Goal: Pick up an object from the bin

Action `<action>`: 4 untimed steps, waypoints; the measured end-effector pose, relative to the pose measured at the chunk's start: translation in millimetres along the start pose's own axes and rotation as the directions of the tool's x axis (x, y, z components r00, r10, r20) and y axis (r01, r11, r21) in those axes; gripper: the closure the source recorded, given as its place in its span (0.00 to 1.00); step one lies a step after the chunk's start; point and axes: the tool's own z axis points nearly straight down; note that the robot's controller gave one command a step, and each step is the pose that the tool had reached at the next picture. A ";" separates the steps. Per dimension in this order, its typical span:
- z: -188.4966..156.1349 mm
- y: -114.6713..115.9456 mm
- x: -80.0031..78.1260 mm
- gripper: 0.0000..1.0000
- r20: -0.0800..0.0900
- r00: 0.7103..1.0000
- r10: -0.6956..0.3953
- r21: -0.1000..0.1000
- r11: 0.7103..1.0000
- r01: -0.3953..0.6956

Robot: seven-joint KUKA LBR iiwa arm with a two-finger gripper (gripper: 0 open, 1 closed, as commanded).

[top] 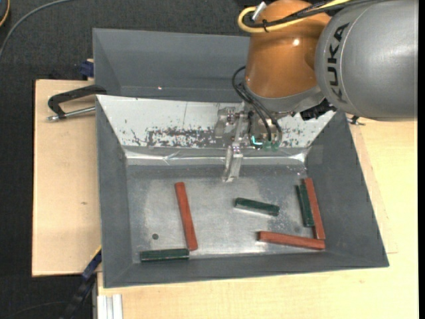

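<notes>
Nothing picked yet. The end effector [231, 168] looks pressed together and empty at 12 o'clock of the grey metal bin [113, 198]. The closest thing is a short dark green flat bar [256, 207] at its 5 o'clock.

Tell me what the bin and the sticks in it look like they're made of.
Bin: grey sheet metal, dull, its floor scuffed and faintly shiny. Red sticks and dark green sticks: smooth, matt, evenly coloured bars, probably plastic or painted wood; can't tell which.
</notes>
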 end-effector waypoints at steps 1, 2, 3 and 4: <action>95.6 -26.7 79.2 0.00 0.000 0.927 -0.376 0.002 0.927 0.376; 147.3 -95.6 67.7 0.00 0.002 0.906 -0.424 0.003 0.906 0.424; 144.3 -91.3 66.9 1.00 0.006 0.904 -0.428 0.003 0.904 0.428; -16.4 -85.9 66.0 1.00 0.021 0.877 -0.479 0.011 0.878 0.479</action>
